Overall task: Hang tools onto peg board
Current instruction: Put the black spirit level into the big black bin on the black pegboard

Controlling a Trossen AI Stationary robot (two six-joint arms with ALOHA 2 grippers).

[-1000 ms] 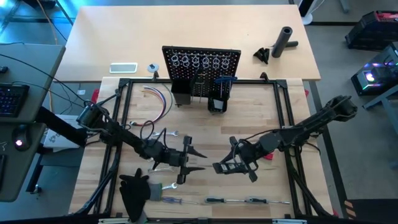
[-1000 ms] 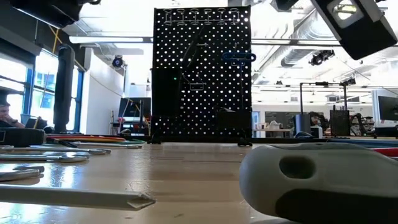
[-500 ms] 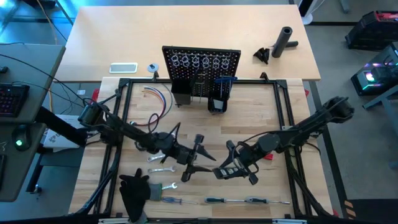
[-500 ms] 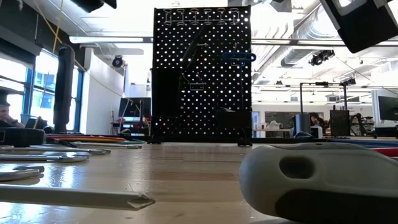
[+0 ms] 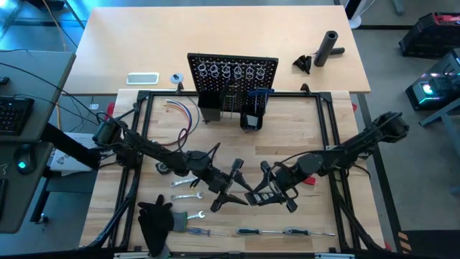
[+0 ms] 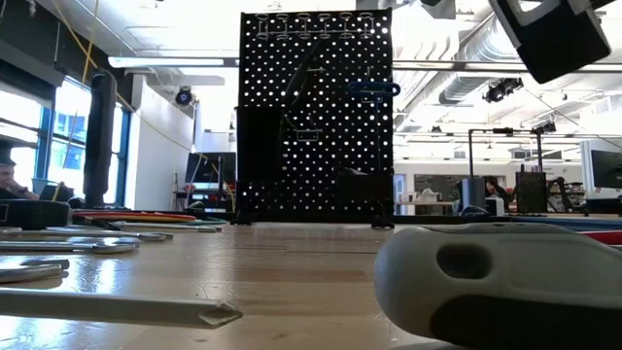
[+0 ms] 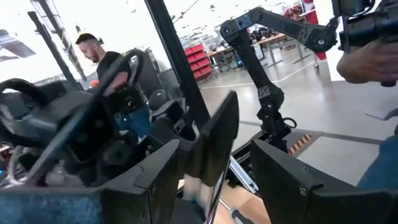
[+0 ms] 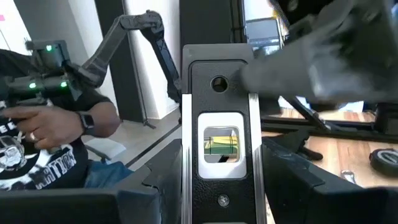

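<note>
The black level, with a yellow-green vial in its window, hangs above the table's middle. My right gripper is shut on it. My left gripper stands open and about level, facing the right one. Its two fingers stand on either side of the level's free end; whether they touch it, I cannot tell. The peg board stands upright at the far edge, with a blue-handled tool hanging on it. Wrenches and screwdrivers lie flat on the table near its front. My right gripper pinches the level's two long edges between its two fingers, with the vial face turned to the wrist camera. The fingers come level from the table's right and lie along the level, which sticks out ahead of them. The level is lifted clear of the table.
A black glove-like cloth lies at the near left. Coloured wires lie left of the peg board, and a black cylinder lies at the far right. A black frame rims the work area. People show in the room beyond.
My left gripper has moved toward the table's right, toward the right gripper, and has risen. It has tipped from slanting downward to about level. Its open fingers now stand around the level's free end. The level has stayed in the right gripper's hold.
</note>
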